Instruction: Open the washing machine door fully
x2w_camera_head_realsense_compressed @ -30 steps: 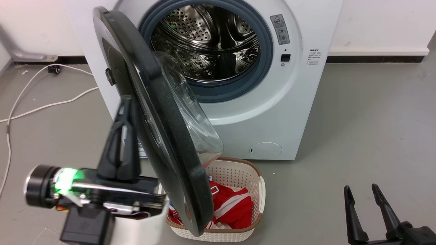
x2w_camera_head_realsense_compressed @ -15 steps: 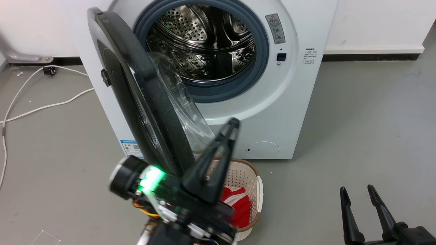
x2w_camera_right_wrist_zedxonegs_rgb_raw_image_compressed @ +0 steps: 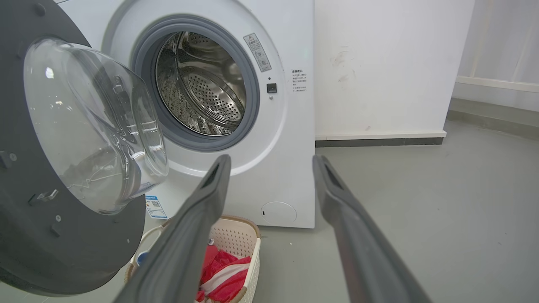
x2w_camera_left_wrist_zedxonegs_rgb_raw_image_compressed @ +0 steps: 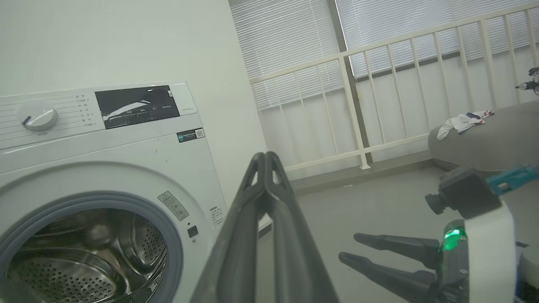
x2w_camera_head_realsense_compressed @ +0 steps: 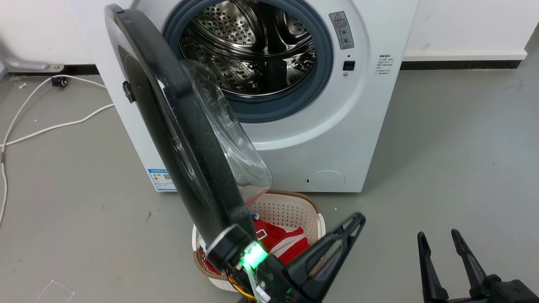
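Head view: washing machine door (x2w_camera_head_realsense_compressed: 185, 139) stood swung out, edge-on, above the laundry basket (x2w_camera_head_realsense_compressed: 290, 206); left gripper (x2w_camera_head_realsense_compressed: 357, 219) sat low at centre, fingers pressed together, holding nothing. Left wrist view: fingers pinched tip to tip, nothing between them. Right wrist view: right gripper (x2w_camera_right_wrist_zedxonegs_rgb_raw_image_compressed: 271, 162) was spread wide and empty, with the door at left.
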Available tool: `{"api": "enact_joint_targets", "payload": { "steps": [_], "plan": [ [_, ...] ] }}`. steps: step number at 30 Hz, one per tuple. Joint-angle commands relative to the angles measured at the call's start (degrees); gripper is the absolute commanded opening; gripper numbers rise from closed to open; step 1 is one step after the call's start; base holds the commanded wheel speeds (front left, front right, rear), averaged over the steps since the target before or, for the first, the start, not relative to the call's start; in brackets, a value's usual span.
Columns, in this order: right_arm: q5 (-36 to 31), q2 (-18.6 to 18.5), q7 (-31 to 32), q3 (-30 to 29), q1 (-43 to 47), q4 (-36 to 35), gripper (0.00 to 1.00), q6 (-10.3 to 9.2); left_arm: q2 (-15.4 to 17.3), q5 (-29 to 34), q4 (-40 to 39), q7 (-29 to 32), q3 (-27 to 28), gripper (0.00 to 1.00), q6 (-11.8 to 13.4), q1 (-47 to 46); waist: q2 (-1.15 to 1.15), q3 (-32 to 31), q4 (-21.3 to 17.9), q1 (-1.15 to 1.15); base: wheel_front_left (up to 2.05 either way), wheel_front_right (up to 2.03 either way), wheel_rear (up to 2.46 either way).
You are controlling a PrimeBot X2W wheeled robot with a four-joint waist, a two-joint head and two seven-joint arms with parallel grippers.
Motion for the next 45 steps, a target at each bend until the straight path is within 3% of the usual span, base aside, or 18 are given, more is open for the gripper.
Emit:
{"api": "enact_joint_targets", "payload": {
  "steps": [1, 14, 22, 31, 45],
  "plan": [
    [0.02, 0.18, -0.1, 0.03, -0.52, 0.04, 1.0, -0.01, 0.69, -0.06, 0.75, -0.04, -0.39, 0.0, -0.14, 0.88, 0.0, 0.11, 0.04, 0.0, 0.0, 0.0, 0.0],
    [-0.33, 0.18, -0.1, 0.27, -1.33, 0.68, 1.0, -0.01, 2.55, -3.56, 9.54, -0.05, 0.82, 0.0, 1.61, 5.66, 0.0, 1.56, 0.05, 0.0, 0.0, 0.0, 0.0],
    [-0.6, 0.18, -0.1, 0.17, -1.81, 1.22, 1.0, -0.01, 2.47, -5.71, 12.6, -0.05, 7.77, 0.0, 2.87, 6.09, 0.0, 2.22, -0.03, 0.0, 0.0, 0.0, 0.0],
    [-0.13, 0.18, -0.1, 0.75, -1.47, 1.83, 1.0, -0.01, 2.27, -5.75, 14.07, -0.04, 12.89, 0.0, 2.63, 7.23, 0.0, 1.73, 0.69, 0.0, 0.0, 0.0, 0.0],
    [0.46, 0.17, -0.1, 1.87, -0.8, 2.85, 1.0, -0.01, 2.78, -4.43, 14.54, 0.11, 17.04, 0.0, 2.41, 10.61, 0.0, 1.37, 7.63, 0.0, 0.0, 0.0, 0.0]
  ]
}}
